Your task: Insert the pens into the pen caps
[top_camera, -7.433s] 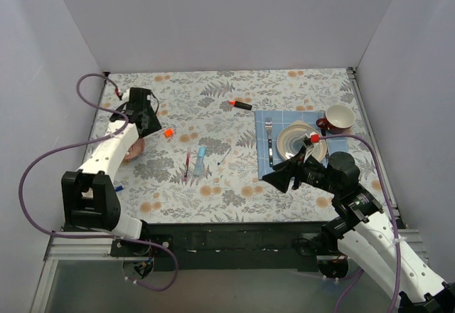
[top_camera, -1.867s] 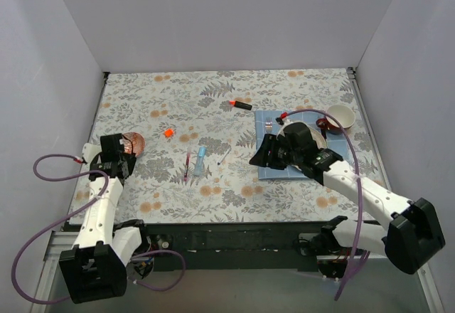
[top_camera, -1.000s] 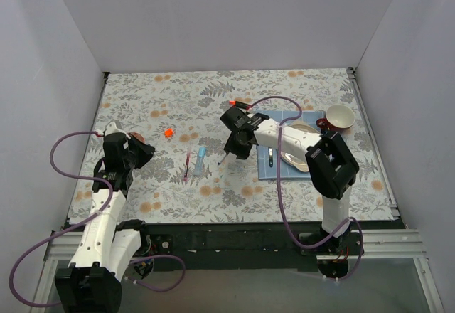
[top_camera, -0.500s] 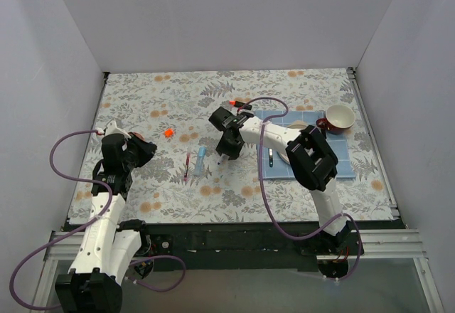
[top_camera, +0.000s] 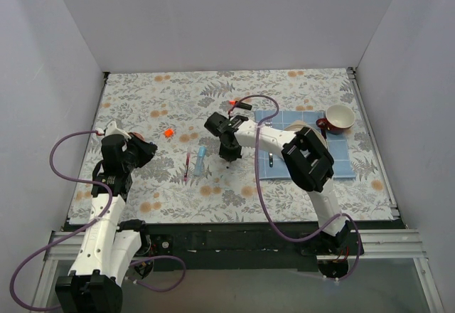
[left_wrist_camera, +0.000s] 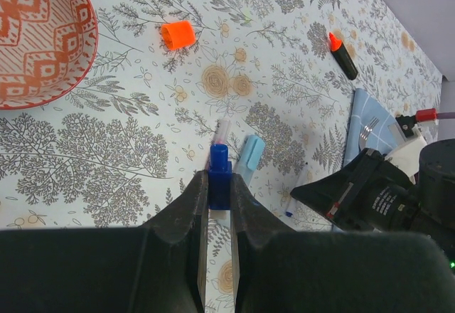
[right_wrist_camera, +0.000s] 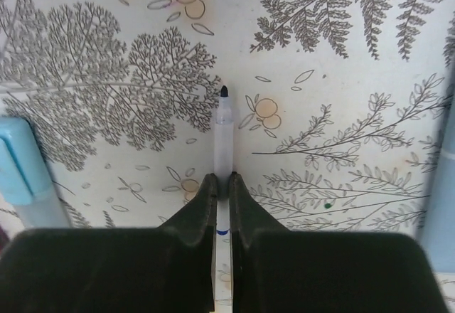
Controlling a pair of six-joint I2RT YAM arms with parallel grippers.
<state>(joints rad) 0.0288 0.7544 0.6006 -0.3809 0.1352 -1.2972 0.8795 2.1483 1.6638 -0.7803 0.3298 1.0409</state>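
1. Two tools are loaded. My left tool (left_wrist_camera: pixel 219 188) is clenched across the sides of the dark blue cap (left_wrist_camera: pixel 219 174), which leaves its ends free.
2. My right tool (right_wrist_camera: pixel 222 185) pinches the thin white pen (right_wrist_camera: pixel 223 131) partway along its barrel, with the dark tip pointing away and exposed for capping. I cannot tell whether the pen touches the counter (right_wrist_camera: pixel 341 78).
3. The pen sits mid-counter, just right of the light-blue marker (right_wrist_camera: pixel 18 160). The cap is at the near left, well apart from it.
4. I judge the mating step comes next, and it will need careful alignment.
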